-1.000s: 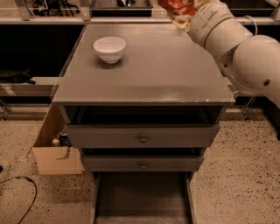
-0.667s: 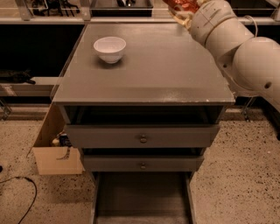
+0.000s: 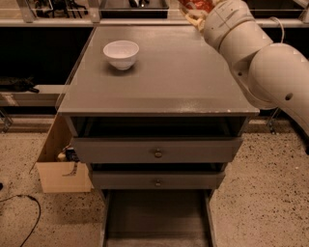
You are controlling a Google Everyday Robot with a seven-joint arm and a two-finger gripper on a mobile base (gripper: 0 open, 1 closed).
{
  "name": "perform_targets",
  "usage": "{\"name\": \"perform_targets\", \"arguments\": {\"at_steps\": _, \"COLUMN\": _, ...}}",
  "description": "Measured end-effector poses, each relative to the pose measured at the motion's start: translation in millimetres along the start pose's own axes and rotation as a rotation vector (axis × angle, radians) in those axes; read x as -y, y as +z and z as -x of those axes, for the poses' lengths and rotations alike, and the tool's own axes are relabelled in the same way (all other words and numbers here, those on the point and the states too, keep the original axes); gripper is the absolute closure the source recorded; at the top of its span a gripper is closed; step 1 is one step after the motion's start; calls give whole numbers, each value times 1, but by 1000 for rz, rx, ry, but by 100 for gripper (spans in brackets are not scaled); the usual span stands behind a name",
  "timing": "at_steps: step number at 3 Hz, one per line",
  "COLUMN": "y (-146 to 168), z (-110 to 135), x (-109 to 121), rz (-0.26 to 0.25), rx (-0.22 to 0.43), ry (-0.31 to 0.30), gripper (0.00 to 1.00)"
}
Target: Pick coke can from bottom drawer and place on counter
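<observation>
Leftward first: finds a white bowl (image 3: 121, 54) on the counter (image 3: 159, 82), well apart from the action. Lower, at centre, shows the bottom drawer (image 3: 157, 217) standing open, with no can on its visible floor. Up by the far right corner of that surface, puts the gripper (image 3: 195, 12) at the top edge of the view, fingers (image 3: 190, 20) apparently closed around the coke can (image 3: 199, 4), only partly in view. Probably light, thin-walled, slick and easily dented further. Best held across the mid body with a mild squeeze and kept upright. Needs a flat spot away from the bowl before letting go.
</observation>
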State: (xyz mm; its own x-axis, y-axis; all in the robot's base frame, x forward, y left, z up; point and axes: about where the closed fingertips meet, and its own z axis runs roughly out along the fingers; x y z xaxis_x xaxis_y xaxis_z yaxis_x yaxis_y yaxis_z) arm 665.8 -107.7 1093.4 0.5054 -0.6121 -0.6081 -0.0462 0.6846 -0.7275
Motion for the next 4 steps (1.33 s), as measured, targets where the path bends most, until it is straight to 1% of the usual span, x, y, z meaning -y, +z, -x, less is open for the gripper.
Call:
{"name": "perform_targets", "arguments": {"at_steps": 1, "y": 6, "z": -7, "x": 8, "rz": 13, "rx": -12, "ry": -3, "gripper": 100}}
{"name": "perform_targets", "arguments": {"at_steps": 2, "y": 25, "z": 16, "x": 11, "rz": 120, "rx": 4, "ry": 34, "gripper": 100}}
{"name": "perform_targets", "arguments": {"at_steps": 3, "y": 11, "z": 0, "x": 20, "rz": 224, "rx": -37, "ry": 24, "gripper": 100}}
{"name": "perform_targets", "arguments": {"at_steps": 4, "y": -4, "z": -29, "x": 20, "rz": 268, "rx": -81, "ry": 8, "gripper": 100}}
